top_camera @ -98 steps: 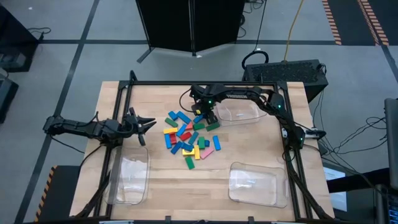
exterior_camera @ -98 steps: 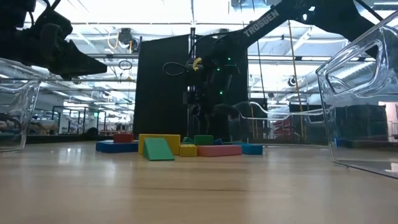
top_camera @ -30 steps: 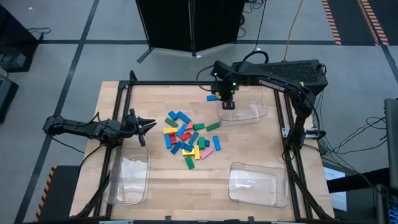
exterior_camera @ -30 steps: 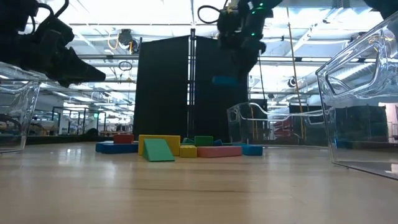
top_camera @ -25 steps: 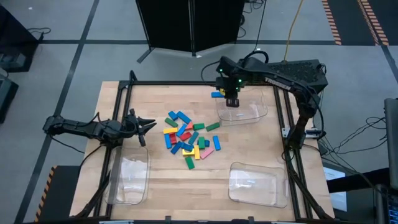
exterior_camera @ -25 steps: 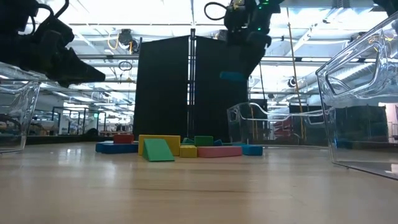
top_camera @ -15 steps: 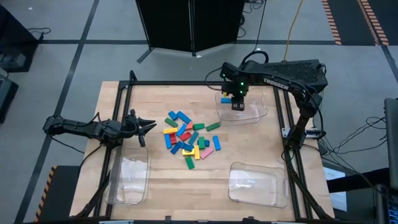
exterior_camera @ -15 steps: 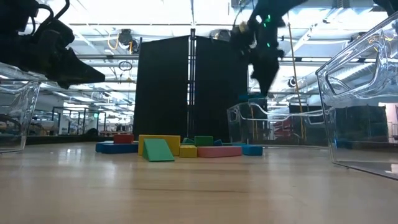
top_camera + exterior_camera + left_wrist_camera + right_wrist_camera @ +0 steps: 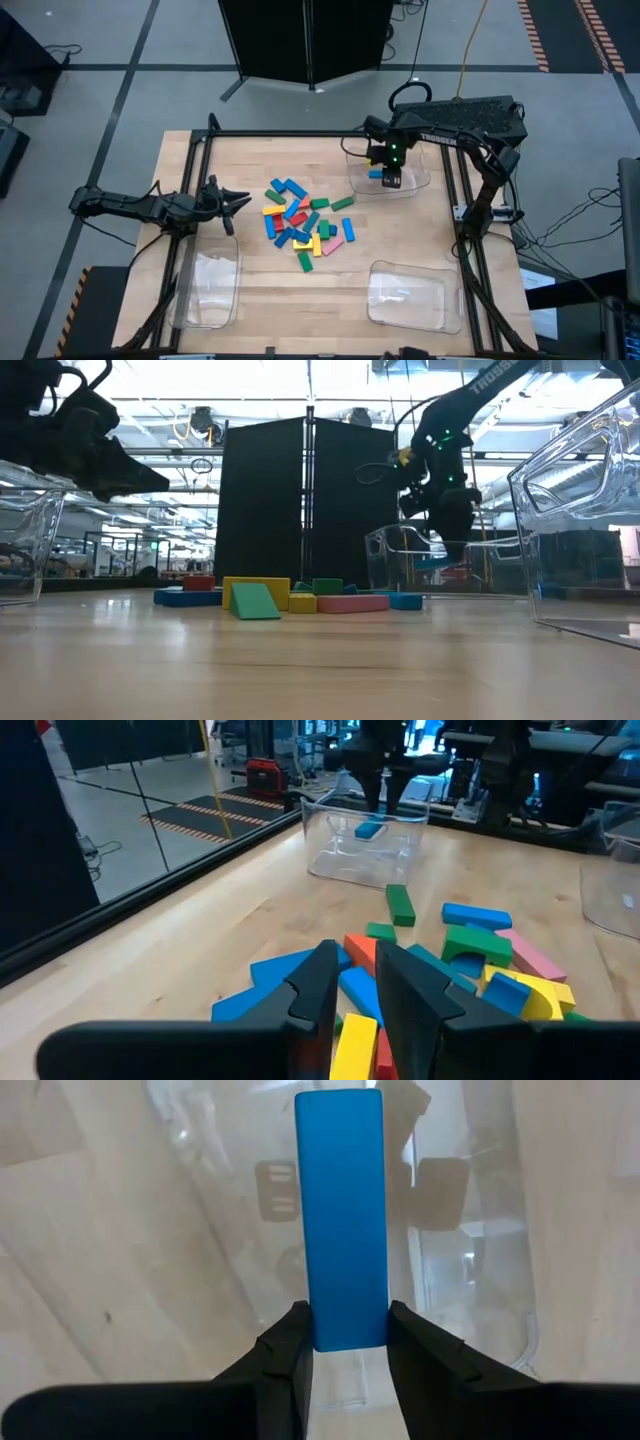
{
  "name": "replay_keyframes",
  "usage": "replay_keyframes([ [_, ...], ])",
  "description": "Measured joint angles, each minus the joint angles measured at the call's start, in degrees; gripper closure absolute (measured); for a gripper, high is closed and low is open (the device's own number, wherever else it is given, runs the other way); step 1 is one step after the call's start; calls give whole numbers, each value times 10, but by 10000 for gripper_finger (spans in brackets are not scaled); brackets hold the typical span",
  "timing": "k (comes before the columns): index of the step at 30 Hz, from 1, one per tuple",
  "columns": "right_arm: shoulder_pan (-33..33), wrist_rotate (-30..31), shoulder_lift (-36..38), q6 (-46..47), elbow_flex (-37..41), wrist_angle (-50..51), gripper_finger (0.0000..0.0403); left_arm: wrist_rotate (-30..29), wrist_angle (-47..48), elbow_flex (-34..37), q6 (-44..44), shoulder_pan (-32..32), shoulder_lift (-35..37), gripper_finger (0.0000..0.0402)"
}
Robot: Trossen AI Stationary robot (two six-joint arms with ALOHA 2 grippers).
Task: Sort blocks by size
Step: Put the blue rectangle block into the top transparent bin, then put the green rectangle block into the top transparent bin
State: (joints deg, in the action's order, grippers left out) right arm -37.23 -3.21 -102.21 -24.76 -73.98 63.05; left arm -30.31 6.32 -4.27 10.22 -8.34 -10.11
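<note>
Right gripper (image 9: 389, 178) sits upper right of centre in the high view, over the clear tray (image 9: 412, 186) at the far side of the table, and its fingers (image 9: 290, 1350) are pinching one end of a long blue block (image 9: 346, 1215), which hangs over the tray's floor in the right wrist view. The pile of blocks (image 9: 305, 222) lies mid-frame on the wooden table (image 9: 260, 290), blue, green, red, yellow and pink, jumbled and touching. Over at middle left, the left gripper (image 9: 236, 199) hovers just beside the pile, its fingers (image 9: 318, 982) close together with a narrow gap and nothing between them.
</note>
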Motion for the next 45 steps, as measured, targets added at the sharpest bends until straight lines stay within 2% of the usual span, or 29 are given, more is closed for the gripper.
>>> replay_keyframes([
  [17,-25,0,0,8,5,-37,236,-2,2,0,0,0,0,326],
  [31,-22,4,5,3,6,-49,242,-2,2,0,-1,0,0,326],
  [45,17,5,100,12,6,-61,243,-4,2,0,-4,0,0,326],
])
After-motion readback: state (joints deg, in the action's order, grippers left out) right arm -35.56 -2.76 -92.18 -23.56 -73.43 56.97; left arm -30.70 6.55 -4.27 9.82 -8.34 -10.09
